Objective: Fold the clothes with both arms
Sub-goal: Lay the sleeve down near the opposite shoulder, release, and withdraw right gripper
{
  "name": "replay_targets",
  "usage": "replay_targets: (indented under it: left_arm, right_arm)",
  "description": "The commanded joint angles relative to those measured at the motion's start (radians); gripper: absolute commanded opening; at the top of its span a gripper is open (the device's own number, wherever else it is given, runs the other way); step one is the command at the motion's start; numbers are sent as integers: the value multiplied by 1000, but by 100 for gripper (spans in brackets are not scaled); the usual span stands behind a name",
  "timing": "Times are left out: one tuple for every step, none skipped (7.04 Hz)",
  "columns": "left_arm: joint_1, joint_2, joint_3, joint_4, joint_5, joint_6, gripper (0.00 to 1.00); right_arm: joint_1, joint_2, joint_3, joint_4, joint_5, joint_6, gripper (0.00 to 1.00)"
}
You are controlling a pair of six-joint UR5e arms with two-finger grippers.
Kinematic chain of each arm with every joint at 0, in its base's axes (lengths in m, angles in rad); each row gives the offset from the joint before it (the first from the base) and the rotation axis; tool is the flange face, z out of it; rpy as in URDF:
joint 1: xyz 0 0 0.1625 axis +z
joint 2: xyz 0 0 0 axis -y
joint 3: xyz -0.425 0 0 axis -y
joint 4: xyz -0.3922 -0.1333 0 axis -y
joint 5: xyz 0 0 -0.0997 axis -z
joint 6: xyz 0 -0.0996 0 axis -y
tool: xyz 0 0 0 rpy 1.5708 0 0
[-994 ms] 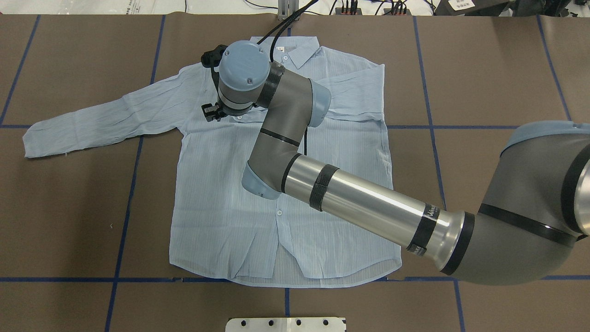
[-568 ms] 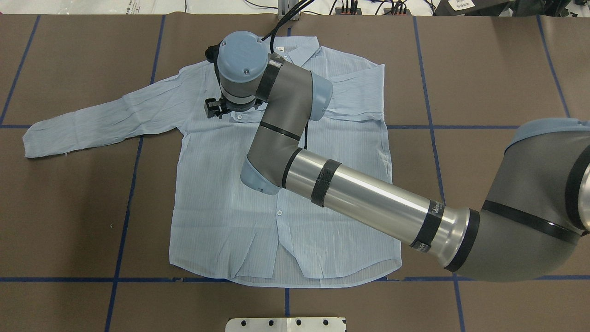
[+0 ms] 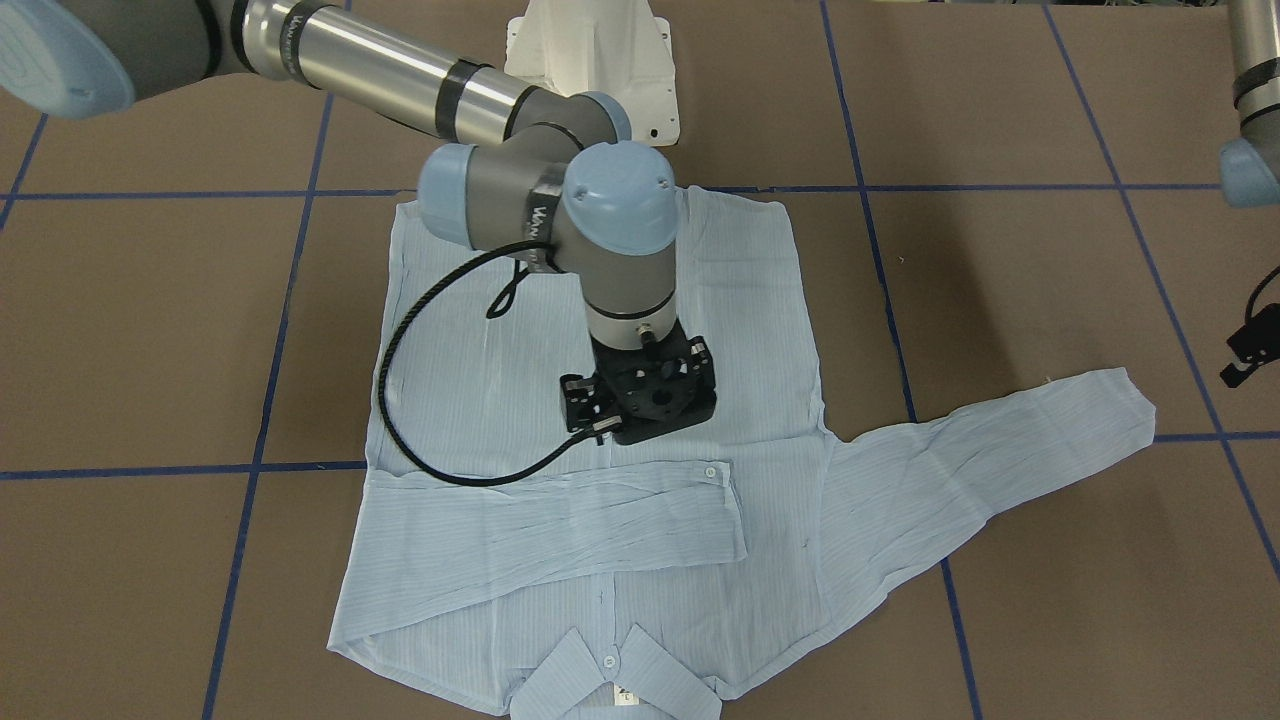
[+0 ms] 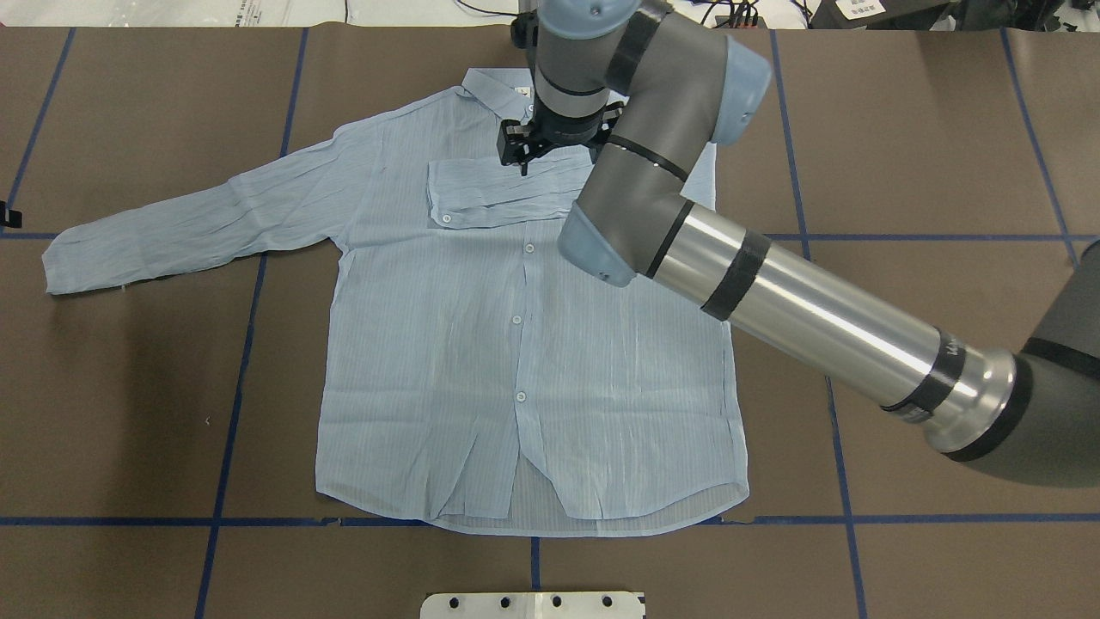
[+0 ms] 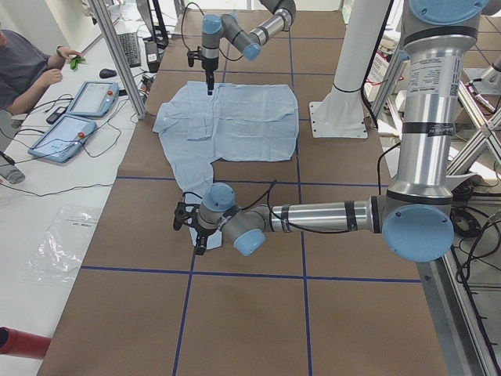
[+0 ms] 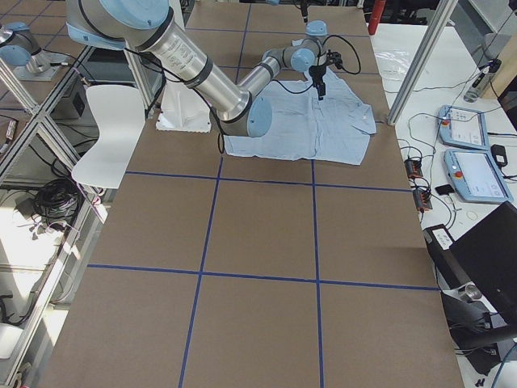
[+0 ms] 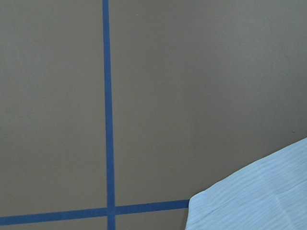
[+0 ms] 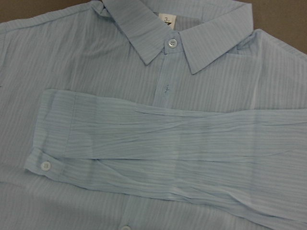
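The pale-blue shirt [image 4: 481, 361] lies flat on the brown table, front up, collar [image 4: 494, 86] at the far side. One sleeve [image 4: 498, 193] is folded across the chest, its cuff [image 8: 45, 163] buttoned. The other sleeve [image 4: 189, 223] is spread out to the side. My right gripper [image 4: 550, 142] hangs above the chest just below the collar; its fingers are hidden, so I cannot tell if it is open. My left gripper [image 3: 1245, 355] hovers low beyond the end of the spread sleeve, whose cuff [image 7: 259, 191] shows in the left wrist view; its fingers are not clear.
The white pedestal base [image 4: 533, 604] stands at the table's near edge. Blue tape lines [image 4: 249, 344] cross the brown cover. Tablets [image 5: 78, 117] and a seated person [image 5: 23, 66] are beyond the far side, past metal frame posts [image 5: 117, 47].
My right arm has swung from the chest's left part to the right and away, to below the collar. The folded sleeve and cuff now lie uncovered. The shirt has not shifted.
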Motion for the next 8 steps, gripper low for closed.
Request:
replay_targets:
  left_arm:
    - [100,-10,33,-24,101,-58,95]
    - [102,-24,59,-30,122,-54,91]
    - [102,-30,90,-57,122,-54,88]
    - [102,-42,110,-61,122,-52,82]
    - [106,-44,113,-64,122,-52,76]
    - [125,-44,114,-61,122,-52,72]
    - [131,-51,128,-61,122,-52,66]
    - [133,-62,145,-61,122,-52,64]
  right_arm:
    - [113,-193,166,-24,97,-148,100]
    - [157,-231,199,-55,131,-205,100]
    - [200,-284,240,-66,182,-259,100]
    - [225,-338,288,-66,197,-287,100]
    - [227,-348,296,-66,196,-287,100]
    - [227,-349,296,-66,191,-287,100]
    - [228,-349,296,-66,191,-287,100]
    - [228,-351,296,-66,190,-287,100]
